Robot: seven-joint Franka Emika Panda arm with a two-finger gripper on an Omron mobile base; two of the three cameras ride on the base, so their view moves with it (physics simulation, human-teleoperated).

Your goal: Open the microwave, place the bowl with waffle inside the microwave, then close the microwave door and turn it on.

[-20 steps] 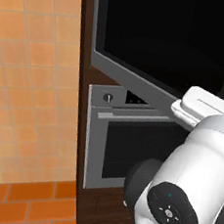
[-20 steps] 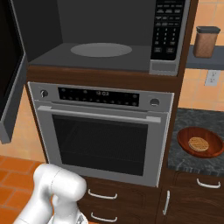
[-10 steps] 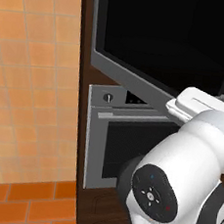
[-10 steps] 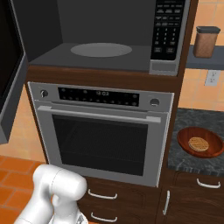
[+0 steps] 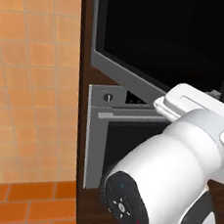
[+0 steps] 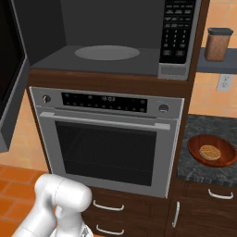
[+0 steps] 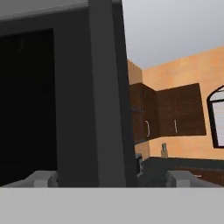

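In the right base view the microwave [image 6: 111, 41] stands open above the oven [image 6: 109, 139], its dark cavity bare but for the round turntable [image 6: 107, 52] on its floor. Its keypad [image 6: 176, 30] runs down the right side of the frame. The door [image 6: 11, 69] is swung out to the left, its black glass seen edge-on at the left border of that view. In the left base view the same door [image 5: 162, 36] fills the upper part as a wide black panel with a grey rim, standing out over the oven's top corner. On the grey counter [image 6: 199, 171] to the right of the oven sits the brown bowl [image 6: 211, 150] with the waffle [image 6: 209, 151] inside it, well apart from the microwave. A brown jar [image 6: 217, 44] stands on a shelf up at the right. In the hand view the gripper [image 7: 111, 177] has its fingers [image 7: 41, 178] spread wide, one on each side of the door's dark upright handle [image 7: 105, 87]. The handle rises between them and neither tip appears to press on it. Beyond the handle lie dark wall cabinets [image 7: 168, 111] and an orange wall.
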